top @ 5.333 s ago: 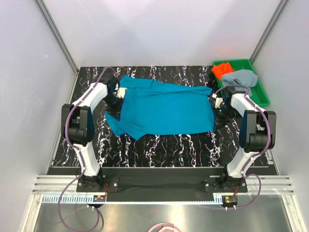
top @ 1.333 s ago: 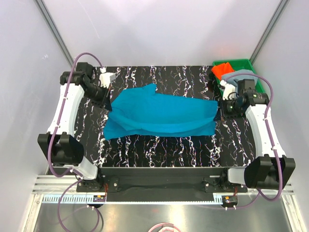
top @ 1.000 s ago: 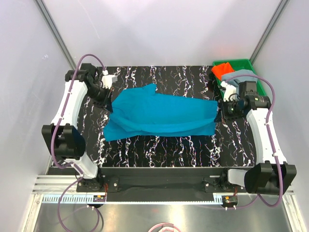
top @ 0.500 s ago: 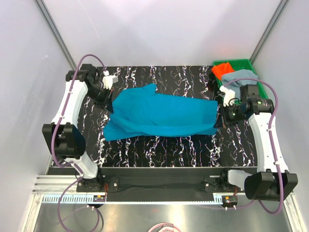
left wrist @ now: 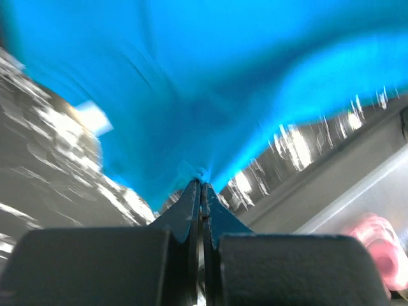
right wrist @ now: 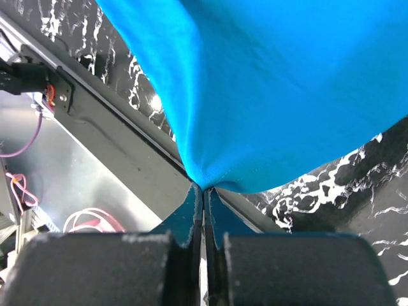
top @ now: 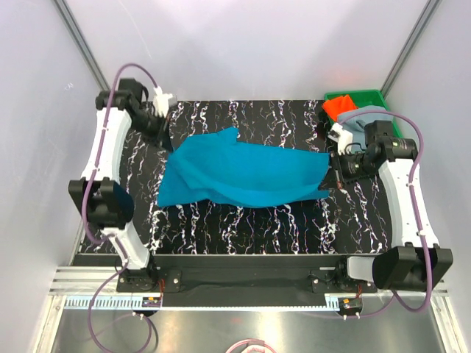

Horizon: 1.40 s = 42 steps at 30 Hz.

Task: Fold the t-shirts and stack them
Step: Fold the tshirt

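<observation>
Now both ends are up: left gripper [top: 165, 134] and right gripper [top: 335, 170], jaws pinched shut on the teal shirt [top: 243, 175], have raised it from flat. Its belly sags over the table [top: 280, 222] centre. Left hauls toward the far-left corner; fold likely starting.

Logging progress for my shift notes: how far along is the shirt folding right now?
Done: nothing is stacked, and no shirt looks neatly folded. In hand: the teal shirt is spread wide, with the left gripper and right gripper each shut on one end of it. Left: folding it, then the orange shirt and grey shirt, both bunched in the tray.
</observation>
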Each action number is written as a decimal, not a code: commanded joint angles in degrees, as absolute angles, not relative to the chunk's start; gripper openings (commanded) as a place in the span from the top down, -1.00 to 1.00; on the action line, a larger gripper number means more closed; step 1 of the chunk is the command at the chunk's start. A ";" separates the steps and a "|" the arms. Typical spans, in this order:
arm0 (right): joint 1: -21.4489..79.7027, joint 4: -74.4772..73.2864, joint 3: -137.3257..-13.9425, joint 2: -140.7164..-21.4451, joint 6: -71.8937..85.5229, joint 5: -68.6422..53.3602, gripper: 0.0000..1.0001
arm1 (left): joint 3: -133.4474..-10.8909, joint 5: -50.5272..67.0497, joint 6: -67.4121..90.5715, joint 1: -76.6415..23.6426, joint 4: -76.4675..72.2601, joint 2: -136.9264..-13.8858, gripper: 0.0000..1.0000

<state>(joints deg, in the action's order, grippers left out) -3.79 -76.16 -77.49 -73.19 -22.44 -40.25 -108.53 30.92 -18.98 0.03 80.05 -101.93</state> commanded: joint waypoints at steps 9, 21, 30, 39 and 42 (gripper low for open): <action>-0.26 -78.84 -95.60 -79.19 -26.72 -51.31 1.00 | -143.68 25.32 -12.22 0.88 74.55 -121.81 1.00; 14.84 -81.37 -107.05 -85.60 -29.51 -60.65 1.00 | -136.68 34.70 -8.63 -11.07 37.82 -110.49 1.00; 22.94 -84.20 -104.33 -86.04 -34.37 -50.72 -0.55 | -131.93 28.57 -7.03 -12.05 40.16 -104.70 -0.63; 22.94 -67.87 -96.07 -81.65 -28.83 -28.33 -0.99 | -116.64 31.28 -6.15 -7.65 53.85 -92.29 -0.98; 22.85 -65.30 -95.62 -86.56 -29.44 -21.19 -0.99 | -108.92 33.40 -6.06 -8.61 57.48 -89.48 -0.98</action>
<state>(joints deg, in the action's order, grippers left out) 22.87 -72.01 -96.27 -83.37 -30.63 -32.86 -113.51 30.26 -5.72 -7.29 51.27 -92.18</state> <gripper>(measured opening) 0.994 0.987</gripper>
